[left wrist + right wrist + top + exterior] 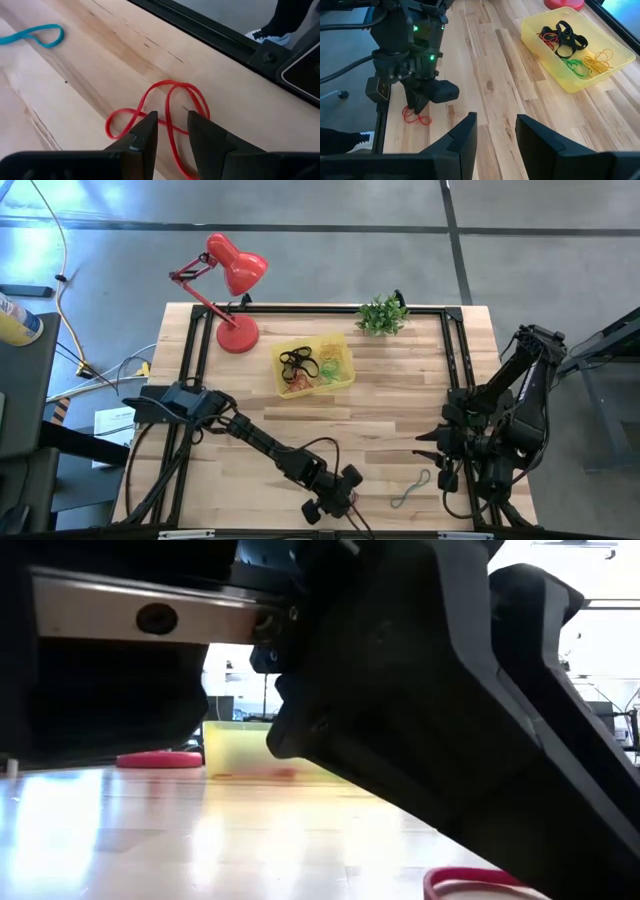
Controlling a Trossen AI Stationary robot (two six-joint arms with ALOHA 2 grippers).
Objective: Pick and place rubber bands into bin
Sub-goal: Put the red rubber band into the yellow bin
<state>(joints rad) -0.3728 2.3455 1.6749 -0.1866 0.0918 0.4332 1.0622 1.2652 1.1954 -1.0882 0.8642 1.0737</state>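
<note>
Left gripper (170, 131) is down at the table's near edge, fingers slightly apart, straddling a strand of the red band (170, 107). The band lies flat on the wood in a twisted loop; not clamped, no visible pinch. Right wrist view confirms: left gripper (418, 106) tip sits right on the red band (417, 118).

A teal band (35, 36) lies well off to the gripper's side, loose on the table (400, 420); same one in the high view (410, 489), between the two arms.

The bin (338, 383) is well apart, toward the far edge, holding black, red, green and yellow bands (570, 47). A lamp (228, 285) stands just beside it.

Right gripper (496, 127) hovers at the right edge, fingers apart, empty.
</note>
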